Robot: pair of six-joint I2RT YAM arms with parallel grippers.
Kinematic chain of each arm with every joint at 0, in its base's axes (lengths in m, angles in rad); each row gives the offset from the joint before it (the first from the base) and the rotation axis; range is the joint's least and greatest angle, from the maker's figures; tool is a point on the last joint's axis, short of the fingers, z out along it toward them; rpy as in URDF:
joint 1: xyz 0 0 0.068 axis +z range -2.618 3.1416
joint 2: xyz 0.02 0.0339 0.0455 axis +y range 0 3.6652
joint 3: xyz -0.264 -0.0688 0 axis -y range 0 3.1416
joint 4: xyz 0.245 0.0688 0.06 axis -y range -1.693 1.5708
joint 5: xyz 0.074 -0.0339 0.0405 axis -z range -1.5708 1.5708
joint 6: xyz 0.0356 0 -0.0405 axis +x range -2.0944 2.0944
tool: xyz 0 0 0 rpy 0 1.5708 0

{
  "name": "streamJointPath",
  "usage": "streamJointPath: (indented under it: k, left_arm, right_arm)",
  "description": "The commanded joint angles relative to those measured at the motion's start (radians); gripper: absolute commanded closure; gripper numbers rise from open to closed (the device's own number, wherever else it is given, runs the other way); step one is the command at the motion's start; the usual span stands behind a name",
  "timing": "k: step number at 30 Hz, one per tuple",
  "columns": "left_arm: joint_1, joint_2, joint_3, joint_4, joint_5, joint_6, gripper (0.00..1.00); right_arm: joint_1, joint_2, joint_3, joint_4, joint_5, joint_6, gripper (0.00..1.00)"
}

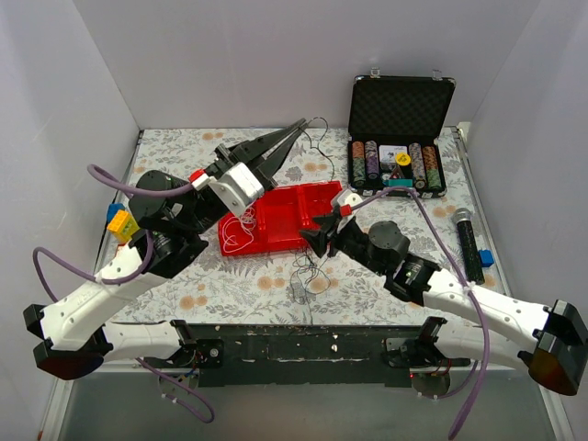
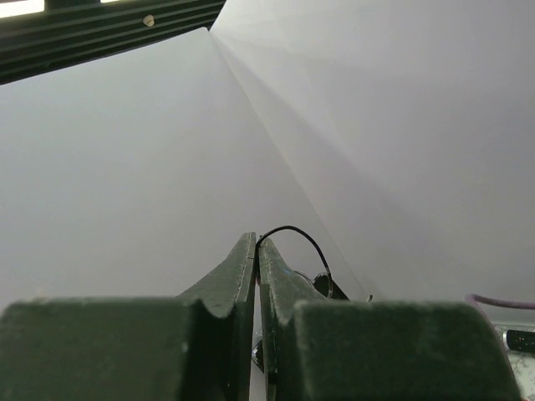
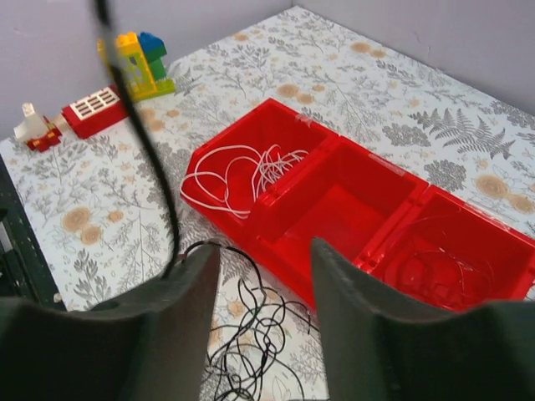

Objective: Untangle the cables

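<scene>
My left gripper (image 1: 299,128) is raised toward the back wall and shut on a thin black cable (image 1: 328,158). In the left wrist view the cable (image 2: 303,237) arcs out from between the closed fingertips (image 2: 244,251). My right gripper (image 1: 321,243) is open just in front of the red tray (image 1: 276,208). In the right wrist view the gripper (image 3: 266,252) hovers above a tangle of black cables (image 3: 251,347). One black strand (image 3: 142,134) rises up past the left finger. White cables (image 3: 238,171) lie in the tray's left compartment and thin red cables (image 3: 447,269) in its right one. The tangle also shows in the top view (image 1: 308,273).
An open case of poker chips (image 1: 398,138) stands at the back right. A black microphone (image 1: 468,243) and a small blue piece (image 1: 486,258) lie at the right. Toy bricks (image 1: 121,223) sit at the left edge and also show in the right wrist view (image 3: 138,63).
</scene>
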Motion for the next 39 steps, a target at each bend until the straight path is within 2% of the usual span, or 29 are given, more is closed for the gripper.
streamJointPath:
  k: [1,4,6,14,18,22,28,34,39]
  left_arm:
    - [-0.004,-0.014,0.066,-0.004,0.018,0.006,1.00]
    - [-0.004,-0.005,0.098,-0.004,0.022,-0.002,1.00]
    - [-0.004,0.010,0.138,-0.004,0.017,-0.009,1.00]
    - [-0.004,0.142,0.460,-0.025,0.023,-0.057,1.00]
    - [-0.004,0.210,0.624,-0.021,0.040,-0.029,1.00]
    - [-0.004,0.280,0.773,0.057,0.041,0.043,1.00]
    - [-0.004,0.335,0.829,0.270,0.055,0.233,1.00]
    - [-0.004,0.378,0.896,0.326,0.083,0.330,1.00]
    - [-0.004,0.502,1.067,0.378,0.178,0.544,1.00]
  right_arm:
    - [-0.007,0.037,-0.033,0.201,-0.010,0.041,0.50]
    - [-0.018,0.075,-0.055,0.230,-0.010,0.075,0.64]
    - [-0.019,0.101,-0.073,0.249,-0.022,0.093,0.69]
    - [-0.019,0.152,-0.196,0.306,-0.068,0.190,0.75]
    - [-0.013,0.170,-0.291,0.316,-0.089,0.256,0.72]
    - [-0.005,0.176,-0.407,0.346,-0.079,0.311,0.69]
    - [0.019,0.183,-0.493,0.332,-0.056,0.359,0.63]
    - [0.038,0.149,-0.558,0.318,-0.014,0.397,0.59]
    - [0.042,0.138,-0.590,0.287,0.012,0.412,0.48]
